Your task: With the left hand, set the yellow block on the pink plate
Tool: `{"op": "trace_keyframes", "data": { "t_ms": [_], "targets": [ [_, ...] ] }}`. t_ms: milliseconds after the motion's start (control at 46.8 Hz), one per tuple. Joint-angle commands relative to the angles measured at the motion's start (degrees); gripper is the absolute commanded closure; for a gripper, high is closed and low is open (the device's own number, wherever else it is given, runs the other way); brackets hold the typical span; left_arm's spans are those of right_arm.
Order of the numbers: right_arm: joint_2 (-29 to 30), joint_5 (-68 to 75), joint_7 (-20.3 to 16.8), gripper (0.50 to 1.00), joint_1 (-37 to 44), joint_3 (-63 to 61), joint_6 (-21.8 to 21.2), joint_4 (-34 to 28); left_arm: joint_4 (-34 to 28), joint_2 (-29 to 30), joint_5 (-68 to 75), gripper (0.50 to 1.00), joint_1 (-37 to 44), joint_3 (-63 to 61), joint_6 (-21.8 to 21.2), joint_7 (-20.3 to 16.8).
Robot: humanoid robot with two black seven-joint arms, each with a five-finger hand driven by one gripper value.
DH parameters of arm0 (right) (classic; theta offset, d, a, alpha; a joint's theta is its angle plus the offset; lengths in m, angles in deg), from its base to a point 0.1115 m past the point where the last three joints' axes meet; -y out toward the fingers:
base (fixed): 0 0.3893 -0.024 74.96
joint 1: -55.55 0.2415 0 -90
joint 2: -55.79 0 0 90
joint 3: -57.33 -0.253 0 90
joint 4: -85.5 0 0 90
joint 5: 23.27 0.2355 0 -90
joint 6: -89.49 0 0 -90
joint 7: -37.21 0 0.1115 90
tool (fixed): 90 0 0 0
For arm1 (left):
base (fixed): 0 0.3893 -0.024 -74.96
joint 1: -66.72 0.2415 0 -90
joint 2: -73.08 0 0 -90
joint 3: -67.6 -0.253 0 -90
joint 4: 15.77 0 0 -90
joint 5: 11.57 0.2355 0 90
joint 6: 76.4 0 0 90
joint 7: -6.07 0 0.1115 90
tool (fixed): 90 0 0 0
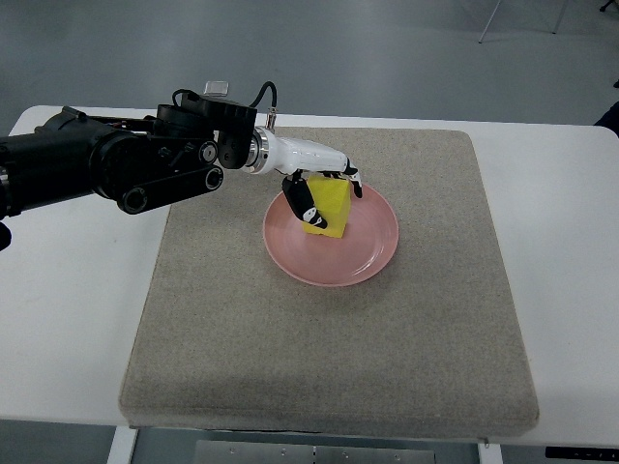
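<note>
A yellow block [331, 206] is over the upper left part of the pink plate [368, 256], which lies on a grey felt mat [329, 329]. My left hand [324, 188] comes in from the left on a black arm. Its white and black fingers [301, 204] are curled around the block, thumb on the near left face, other fingers over the top. I cannot tell whether the block rests on the plate or hangs just above it. The right arm is out of view.
The mat covers most of a white table [68, 319]. The table's edges run along the left, right and front. Grey floor lies beyond the far edge.
</note>
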Motion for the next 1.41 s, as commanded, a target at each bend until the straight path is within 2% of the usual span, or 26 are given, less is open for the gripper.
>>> {"op": "trace_keyframes", "data": {
  "t_ms": [0, 43, 192, 235, 534, 982, 1238, 1388],
  "targets": [
    [0.0, -0.1, 0.0, 0.576, 0.0, 0.1, 0.0, 0.0, 0.0, 0.0, -0.2, 0.562, 0.4, 0.0, 0.0, 0.0],
    [0.0, -0.1, 0.0, 0.576, 0.0, 0.0, 0.0, 0.0, 0.0, 0.0, -0.2, 0.538, 0.6, 0.0, 0.0, 0.0],
    [0.0, -0.1, 0.0, 0.576, 0.0, 0.0, 0.0, 0.0, 0.0, 0.0, -0.4, 0.531, 0.7, 0.0, 0.1, 0.0],
    [0.0, -0.1, 0.0, 0.576, 0.0, 0.0, 0.0, 0.0, -0.1, 0.0, -0.4, 0.51, 0.7, 0.0, 0.1, 0.0],
    [0.0, 0.0, 0.0, 0.576, 0.0, 0.0, 0.0, 0.0, -1.2, 1.0, -0.9, 0.508, 0.2, 1.2, 0.2, 0.0],
    [0.0, 0.0, 0.0, 0.576, 0.0, 0.0, 0.0, 0.0, -17.6, 2.3, -2.1, 0.508, 1.0, 4.5, 0.5, 0.0],
    [0.0, 0.0, 0.0, 0.576, 0.0, 0.0, 0.0, 0.0, -24.7, 2.0, -9.2, 0.508, 2.4, 4.6, 0.4, 0.1],
    [0.0, 0.0, 0.0, 0.576, 0.0, 0.0, 0.0, 0.0, -30.7, 1.1, -20.5, 0.508, 3.3, 4.6, -0.4, 0.4]
  ]
}}
